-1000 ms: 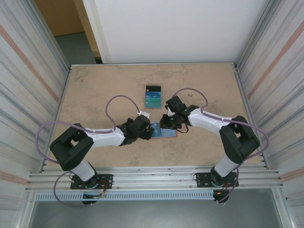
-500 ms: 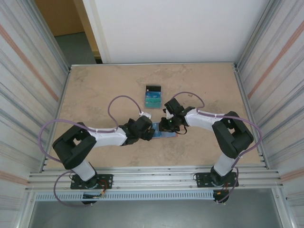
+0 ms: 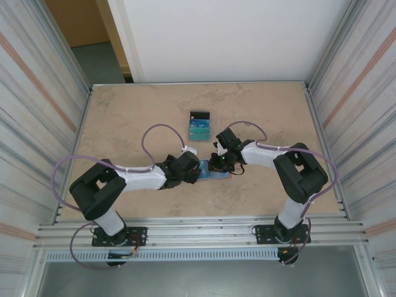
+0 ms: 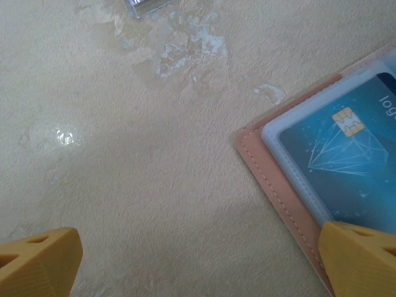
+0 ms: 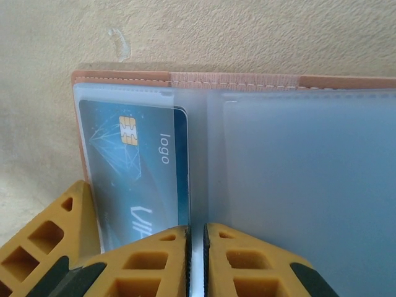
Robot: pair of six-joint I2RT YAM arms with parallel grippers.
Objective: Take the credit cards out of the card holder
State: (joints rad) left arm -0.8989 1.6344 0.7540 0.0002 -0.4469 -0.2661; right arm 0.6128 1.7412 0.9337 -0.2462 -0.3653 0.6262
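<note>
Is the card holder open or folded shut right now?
Open, spread flat on the table: the card holder shows both clear pockets side by side, a blue card in one, the other apparently empty.

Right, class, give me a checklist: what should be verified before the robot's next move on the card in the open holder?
1. Card holder lies open on the table: ok.
2. Teal card sits in its clear pocket: ok.
3. Right end effector grips that card: cannot tell; its jaws stand closed to a slit at the pocket's edge.
4. Left end effector open, one finger over the holder's edge: ok.
5. Loose cards lie apart from the holder: ok.
</note>
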